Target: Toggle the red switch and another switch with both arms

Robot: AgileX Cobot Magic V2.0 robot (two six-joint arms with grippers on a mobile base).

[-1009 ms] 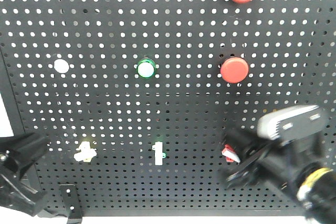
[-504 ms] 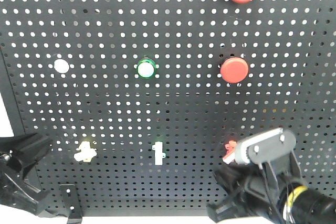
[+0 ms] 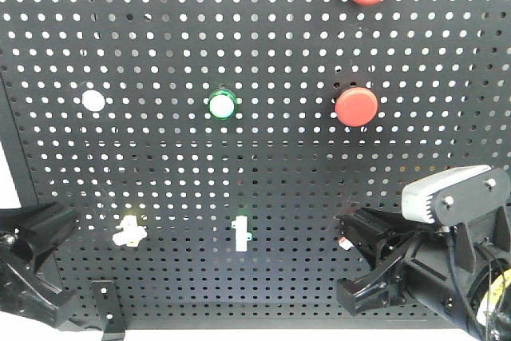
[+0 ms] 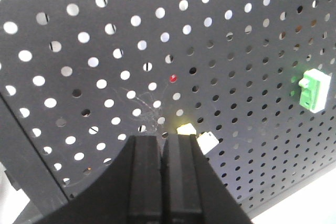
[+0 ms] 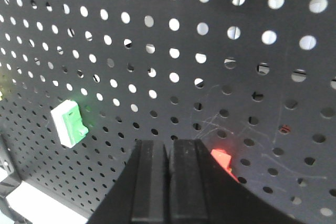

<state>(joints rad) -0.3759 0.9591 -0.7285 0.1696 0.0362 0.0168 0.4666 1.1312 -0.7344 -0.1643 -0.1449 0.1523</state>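
The red switch [image 5: 221, 159] shows its red base just beside the right gripper [image 5: 169, 148], jaws pressed together, empty; left gripper [image 4: 161, 142] likewise closed below the yellow-based switch [image 4: 195, 136]

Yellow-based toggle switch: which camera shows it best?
The exterior front-facing view: the yellow-based toggle switch is fully exposed on the pegboard, white lever visible. The left wrist view shows it partly hidden behind the left end effector. The right wrist view does not clearly show it.
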